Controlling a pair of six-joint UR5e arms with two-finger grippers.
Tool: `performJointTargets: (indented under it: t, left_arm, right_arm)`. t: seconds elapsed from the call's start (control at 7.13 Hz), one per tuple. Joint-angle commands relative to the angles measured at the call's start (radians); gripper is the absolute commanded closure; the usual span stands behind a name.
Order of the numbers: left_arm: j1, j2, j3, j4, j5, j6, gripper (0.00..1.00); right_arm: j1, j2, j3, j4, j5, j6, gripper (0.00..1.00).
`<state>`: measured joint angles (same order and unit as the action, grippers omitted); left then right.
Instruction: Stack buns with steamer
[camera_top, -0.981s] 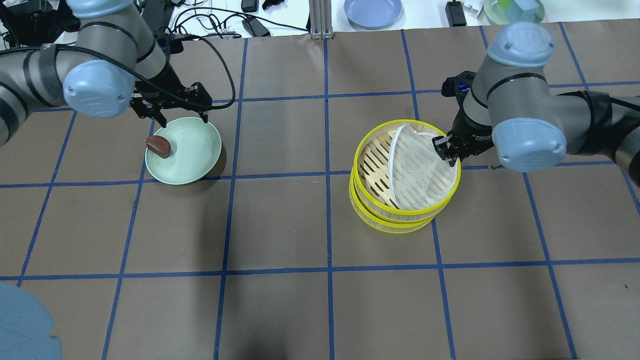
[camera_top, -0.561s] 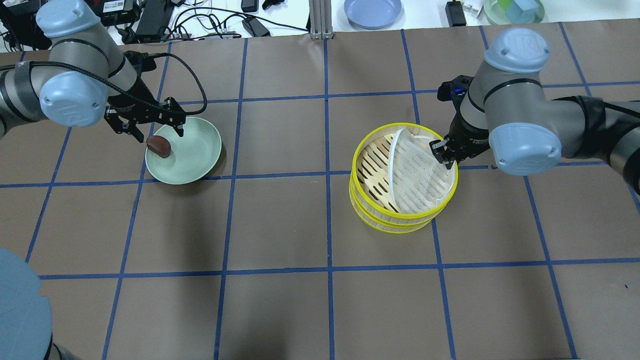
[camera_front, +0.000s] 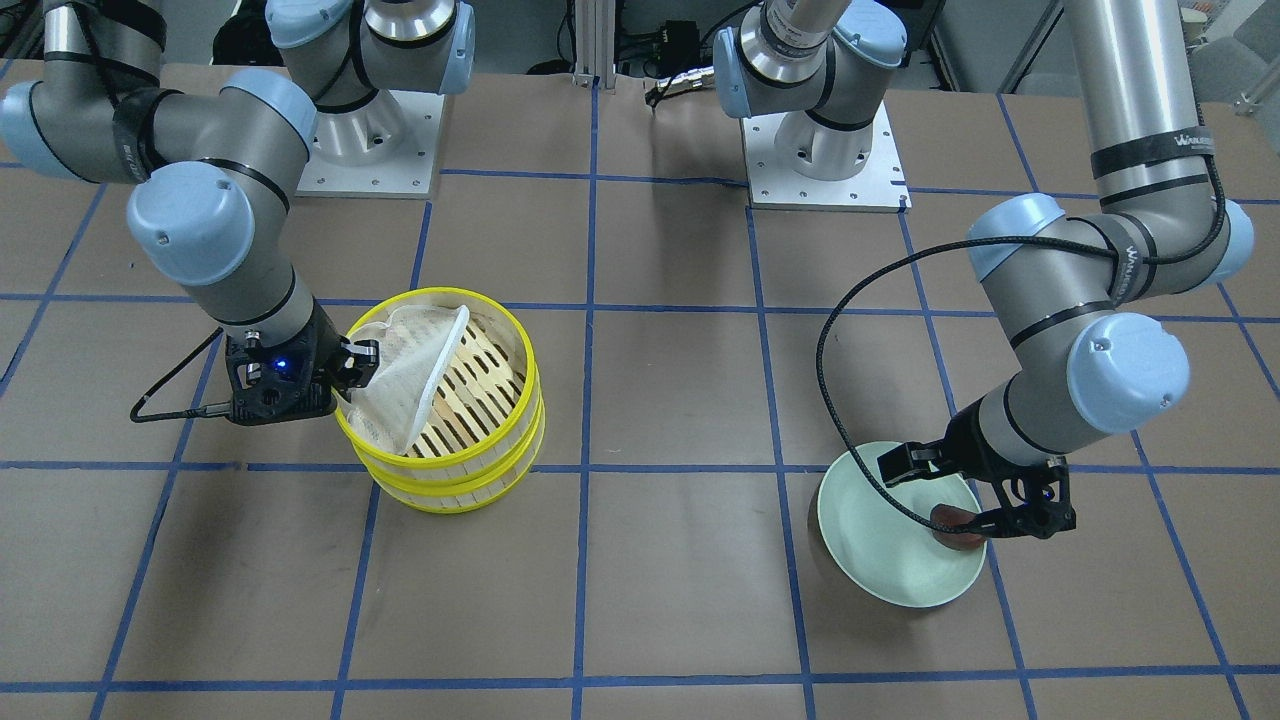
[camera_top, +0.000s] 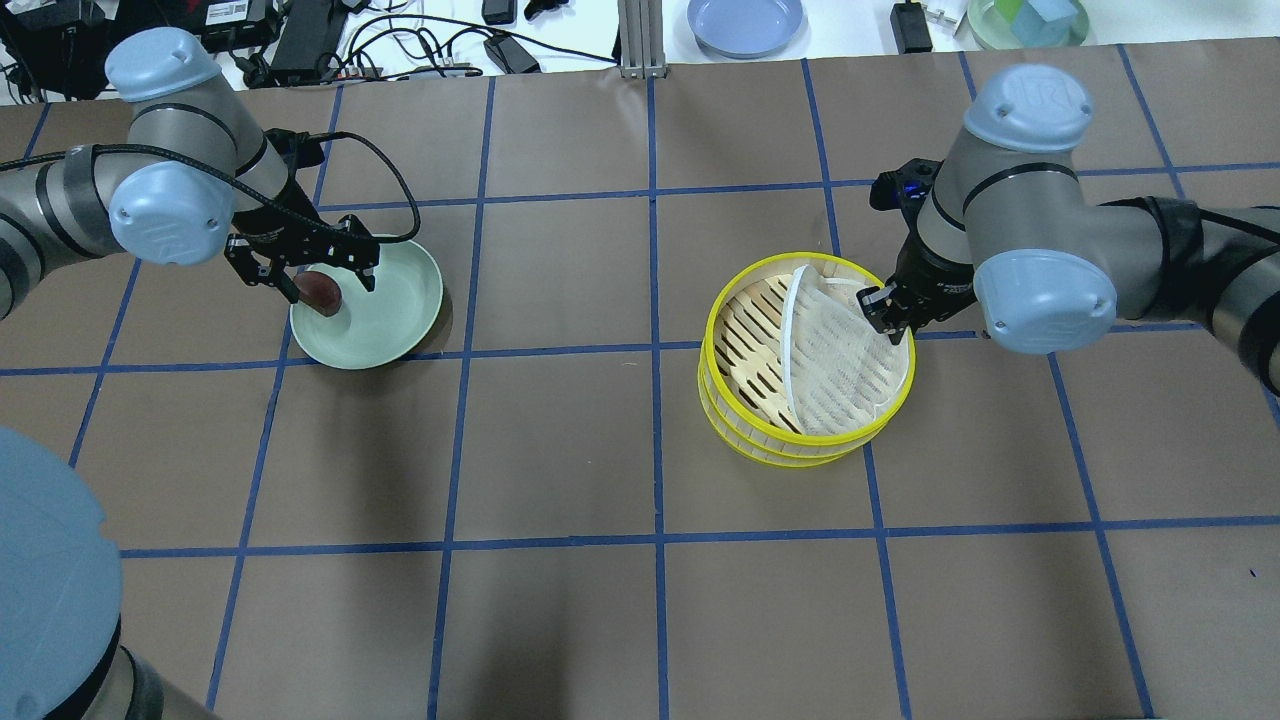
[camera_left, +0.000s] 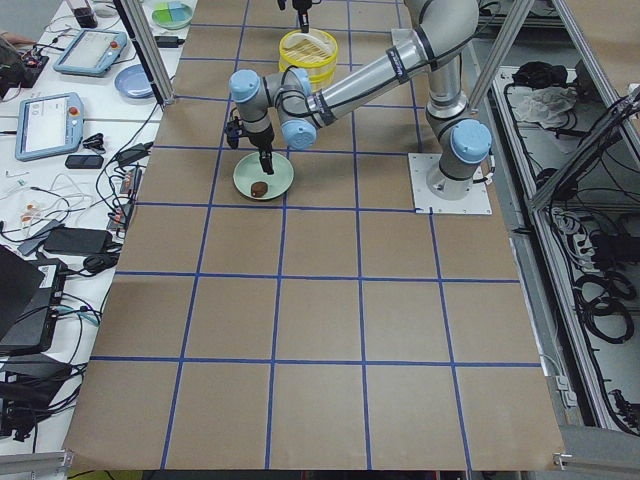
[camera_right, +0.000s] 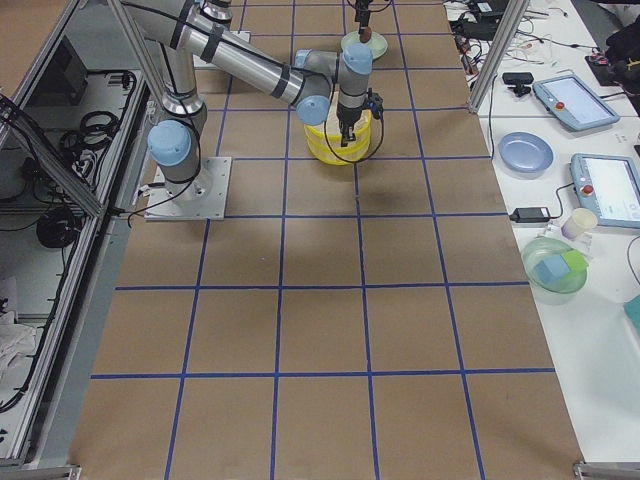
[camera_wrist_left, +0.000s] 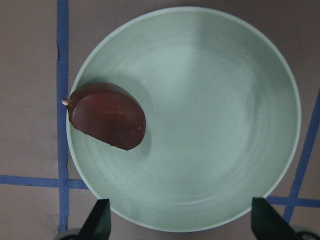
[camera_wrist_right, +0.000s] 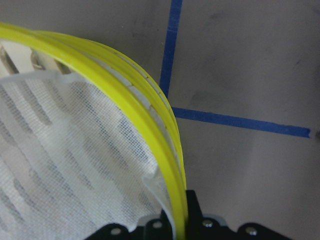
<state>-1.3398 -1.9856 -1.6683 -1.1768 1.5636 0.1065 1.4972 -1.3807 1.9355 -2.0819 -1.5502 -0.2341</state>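
Observation:
The dark reddish-brown bun (camera_top: 320, 290) lies at the left edge of the pale green plate (camera_top: 400, 300); it also shows in the left wrist view (camera_wrist_left: 107, 122). My left gripper (camera_top: 330, 283) hovers open just above the plate, with the bun near one finger. The steamer (camera_top: 810, 435) stands as two stacked yellow-rimmed trays. My right gripper (camera_top: 885, 305) is shut on the top tray's rim (camera_wrist_right: 150, 135). The white cloth liner (camera_top: 840, 350) stands tilted inside the top tray. The cream-white bun is hidden.
A blue plate (camera_top: 745, 22), a green bowl with blocks (camera_top: 1025, 20) and cables (camera_top: 420, 50) lie beyond the table's far edge. Blue tape lines grid the brown table. The two arm bases (camera_front: 820, 150) stand at the robot's side.
My left gripper has moved down and toward the plate's left edge, over the brown bun. My right gripper has lowered the top tray, which now sits more squarely on the lower one.

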Motion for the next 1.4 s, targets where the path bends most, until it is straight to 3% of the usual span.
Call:
performJointTargets:
  t: [0.0,0.28,0.42,0.7,0.84,0.98,1.12,1.26]
  left_arm:
    - [0.025,-0.045,-0.001,0.012,0.0,-0.001,0.0]
    - [0.042,-0.079,0.001,0.066,0.089,0.003,0.01]
    - [0.044,-0.085,0.002,0.072,0.092,-0.004,0.02]
    - [0.044,-0.111,0.004,0.101,0.093,-0.002,0.43]
    - [0.045,-0.117,0.005,0.1,0.093,-0.01,0.94]
    - [0.045,-0.119,0.012,0.1,0.09,-0.011,1.0]
    - [0.045,-0.114,0.012,0.101,0.084,-0.011,1.0]
    - [0.044,-0.096,0.013,0.101,0.079,-0.011,1.0]
  right_arm:
    - [0.0,0.006,-0.001,-0.001,0.005,0.001,1.0]
    - [0.0,0.008,-0.004,-0.001,0.004,0.004,1.0]
    - [0.0,0.008,-0.006,-0.003,0.004,0.003,1.0]
    - [0.0,0.021,-0.015,-0.012,0.005,0.004,1.0]
    - [0.0,0.025,-0.016,-0.015,0.004,0.006,1.0]
    - [0.0,0.025,-0.016,-0.014,0.001,0.006,0.84]
    - [0.0,0.023,-0.016,-0.015,0.002,0.007,0.16]
    - [0.0,0.014,-0.03,-0.007,0.001,0.013,0.0]
